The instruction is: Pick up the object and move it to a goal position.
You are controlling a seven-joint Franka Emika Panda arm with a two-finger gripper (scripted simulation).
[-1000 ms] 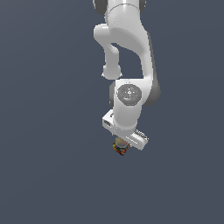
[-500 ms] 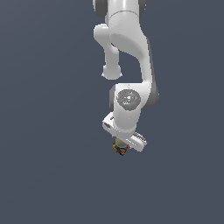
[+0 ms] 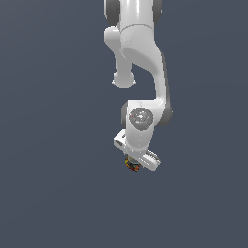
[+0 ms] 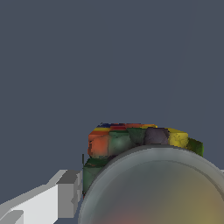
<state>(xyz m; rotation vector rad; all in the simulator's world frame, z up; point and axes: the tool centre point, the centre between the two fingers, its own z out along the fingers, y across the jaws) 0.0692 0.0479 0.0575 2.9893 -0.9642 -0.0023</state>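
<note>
Exterior view: the white jointed Panda arm (image 3: 140,72) reached down from the upper centre of the frame. The white claw gripper (image 3: 133,164) sat just below frame centre, open around the small mottled red, yellow, blue and green object (image 3: 131,166), evidently for carrying to the goal.

Wrist view: the object (image 4: 131,142) filled the lower centre, its round greyish-tan top nearest the lens; one white finger (image 4: 65,192) stood beside it, not yet gripping it
</note>
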